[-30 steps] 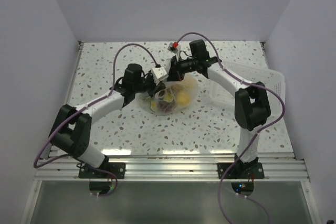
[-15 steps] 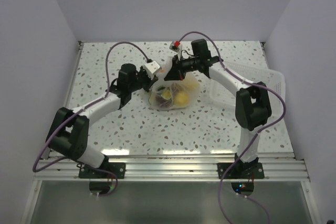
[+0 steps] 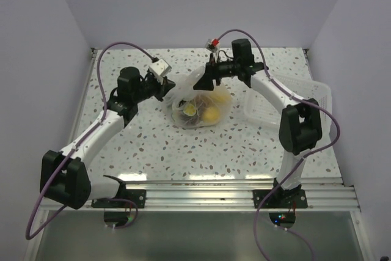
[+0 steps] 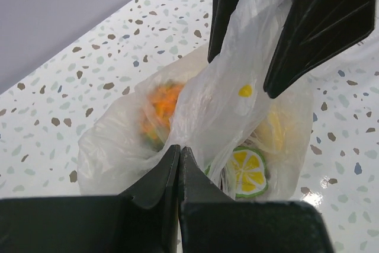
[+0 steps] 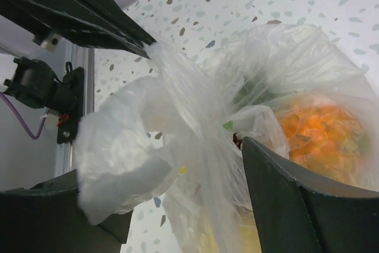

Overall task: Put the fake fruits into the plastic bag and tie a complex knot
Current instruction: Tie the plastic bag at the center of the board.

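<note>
Between the fingers of the right gripper (image 4: 240,78), which stood apart, ran the bunched neck (image 4: 251,22) of the bag (image 3: 198,111), lying loose in the gap and not clamped. The left gripper (image 4: 179,149) had its jaws pressed together on a fold of the same film, drawn taut from its tips toward the right gripper. Just beyond and below both grippers, the body of the bag sat on the table (image 3: 122,151) with the fruits (image 4: 163,102) inside: an orange one, a lemon slice (image 4: 250,167) and something yellow behind it. We could not tell whether any knot had formed in the neck.

We judged the film thin, soft and slippery. It would crumple under any touch, hold no shape of its own, and slide out of a light pinch. The whole load looked light, so weight seemed no worry, but the fruits were hard and glossy and would likely roll about inside if the bag were lifted or swung.

We thought the best hold was on the gathered neck, where many layers bunch together and give the jaws something to bite. A single sheet near the mouth might stretch or tear. A grip lower down would squeeze the fruits rather than the plastic.
</note>
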Robot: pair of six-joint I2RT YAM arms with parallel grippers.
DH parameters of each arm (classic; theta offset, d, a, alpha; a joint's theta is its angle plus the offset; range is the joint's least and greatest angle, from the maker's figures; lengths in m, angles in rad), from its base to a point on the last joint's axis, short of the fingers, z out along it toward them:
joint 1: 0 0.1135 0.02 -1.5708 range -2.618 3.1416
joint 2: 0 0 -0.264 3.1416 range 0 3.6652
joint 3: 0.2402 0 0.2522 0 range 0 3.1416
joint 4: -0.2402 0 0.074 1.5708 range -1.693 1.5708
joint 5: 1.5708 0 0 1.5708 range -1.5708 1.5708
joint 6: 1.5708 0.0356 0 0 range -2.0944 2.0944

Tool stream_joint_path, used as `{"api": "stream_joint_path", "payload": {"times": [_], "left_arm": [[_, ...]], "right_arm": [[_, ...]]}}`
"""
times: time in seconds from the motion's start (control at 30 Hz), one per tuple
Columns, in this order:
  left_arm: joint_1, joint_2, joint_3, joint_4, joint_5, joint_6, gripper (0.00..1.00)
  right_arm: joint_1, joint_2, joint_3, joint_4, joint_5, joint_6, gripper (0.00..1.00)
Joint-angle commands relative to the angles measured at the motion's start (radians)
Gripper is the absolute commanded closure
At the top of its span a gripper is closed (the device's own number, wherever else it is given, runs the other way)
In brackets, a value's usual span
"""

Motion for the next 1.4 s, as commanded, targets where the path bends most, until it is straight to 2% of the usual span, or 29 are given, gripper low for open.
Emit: {"api": "stream_joint_path", "payload": {"times": [0.0,0.03,0.07,0.17,0.2,0.23,0.3,0.33,0.37,0.4,0.5,0.6,0.63,0.7,0.73,0.77,0.87,1.0,1.07,1.23,1.37], "left_arm": [[0.004,0.008,0.050,-0.034,-0.030,-0.039,1.00],[0.002,0.012,0.069,-0.037,-0.041,-0.039,1.00],[0.005,0.020,0.077,-0.037,-0.042,-0.041,1.00],[0.010,0.019,0.106,-0.017,-0.041,-0.064,1.00],[0.018,0.016,0.120,0.001,-0.032,-0.086,1.00],[0.018,0.014,0.128,0.007,-0.015,-0.099,1.00],[0.019,0.012,0.154,0.010,-0.005,-0.134,1.00],[0.019,0.019,0.166,0.003,0.020,-0.134,1.00],[0.019,0.029,0.177,-0.006,0.039,-0.137,1.00],[0.019,0.035,0.195,-0.020,0.054,-0.131,1.00],[0.019,0.046,0.205,-0.026,0.068,-0.136,1.00],[0.019,0.039,0.206,-0.030,0.041,-0.139,1.00],[0.019,0.034,0.206,-0.030,0.018,-0.143,1.00],[0.021,0.026,0.209,-0.030,0.010,-0.159,1.00],[0.019,0.022,0.209,-0.031,0.027,-0.163,1.00],[0.019,0.019,0.211,-0.031,0.036,-0.172,1.00],[0.019,0.017,0.226,-0.027,0.068,-0.202,1.00],[0.013,0.046,0.287,-0.046,0.064,-0.222,1.00],[0.007,0.061,0.319,-0.071,0.064,-0.243,1.00],[-0.010,0.083,0.330,-0.047,0.085,-0.335,1.00],[-0.047,0.098,0.349,-0.051,0.076,-0.389,1.00]], "right_arm": [[0.002,-0.100,-0.001,0.055,-0.014,0.053,0.29],[0.002,-0.108,-0.003,0.049,-0.008,0.053,0.30],[0.002,-0.117,-0.009,0.052,-0.005,0.051,0.47],[0.000,-0.135,-0.012,0.062,0.029,0.054,0.70],[0.002,-0.132,-0.007,0.052,0.040,0.047,0.69],[0.002,-0.126,-0.001,0.018,0.032,0.044,0.63],[0.002,-0.119,0.023,-0.026,0.017,-0.008,0.40],[0.000,-0.123,0.022,-0.040,0.008,-0.021,0.42],[-0.001,-0.129,0.001,-0.019,0.005,-0.025,0.47],[-0.003,-0.138,-0.015,0.005,0.002,-0.012,0.59],[-0.003,-0.157,-0.027,0.076,0.017,0.054,0.83],[-0.006,-0.154,0.005,0.064,0.034,0.082,0.93],[-0.004,-0.163,0.004,0.067,0.049,0.082,1.00],[-0.006,-0.169,-0.012,0.072,0.080,0.073,1.00],[-0.006,-0.163,-0.001,0.041,0.087,0.065,0.53],[-0.004,-0.159,0.008,0.009,0.083,0.039,0.40],[-0.006,-0.177,-0.018,-0.008,0.101,-0.031,0.17],[-0.003,-0.232,-0.094,-0.001,0.126,-0.105,0.12],[0.002,-0.253,-0.143,0.016,0.147,-0.111,0.01],[0.084,-0.309,-0.260,0.194,0.388,-0.119,0.01],[0.115,-0.321,-0.346,0.412,0.471,-0.036,0.01]]}}
